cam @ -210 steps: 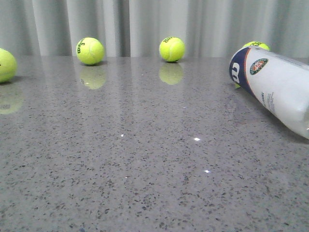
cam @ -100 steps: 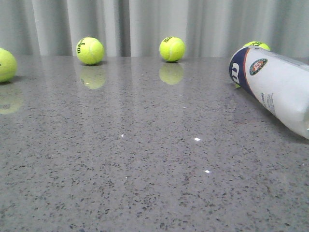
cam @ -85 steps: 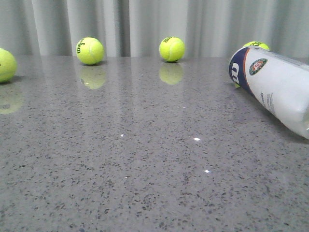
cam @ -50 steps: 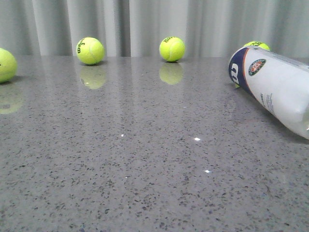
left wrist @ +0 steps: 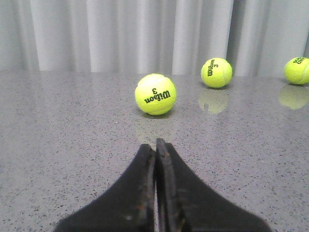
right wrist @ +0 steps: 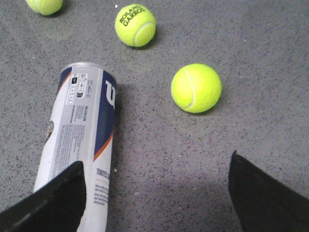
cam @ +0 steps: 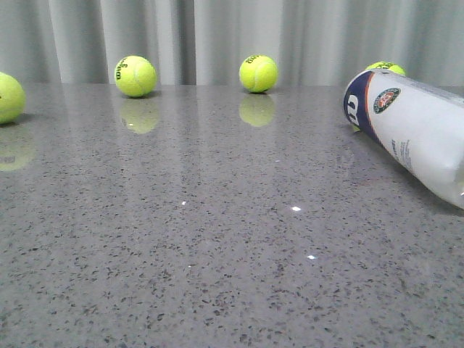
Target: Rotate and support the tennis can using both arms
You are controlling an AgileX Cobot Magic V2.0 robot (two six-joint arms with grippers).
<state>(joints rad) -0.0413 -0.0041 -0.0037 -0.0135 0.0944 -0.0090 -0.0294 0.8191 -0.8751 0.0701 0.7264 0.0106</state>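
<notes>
The tennis can [cam: 413,134] lies on its side at the right of the grey table, its navy end with the emblem towards the middle. It also shows in the right wrist view [right wrist: 79,140], lying flat. My right gripper [right wrist: 157,193] is wide open above the table; one finger [right wrist: 53,200] is over the can's body, the other over bare table. My left gripper [left wrist: 155,159] is shut and empty, low over the table, pointing at a tennis ball [left wrist: 155,94]. Neither gripper shows in the front view.
Tennis balls lie at the back of the grey speckled table [cam: 217,239]: far left [cam: 9,97], back left [cam: 135,76], back middle [cam: 258,73], and one behind the can [cam: 386,68]. Two balls [right wrist: 196,88] [right wrist: 135,24] lie near the can's navy end. Grey curtain behind.
The can's navy end has shifted very slightly; nothing else has visibly moved.
</notes>
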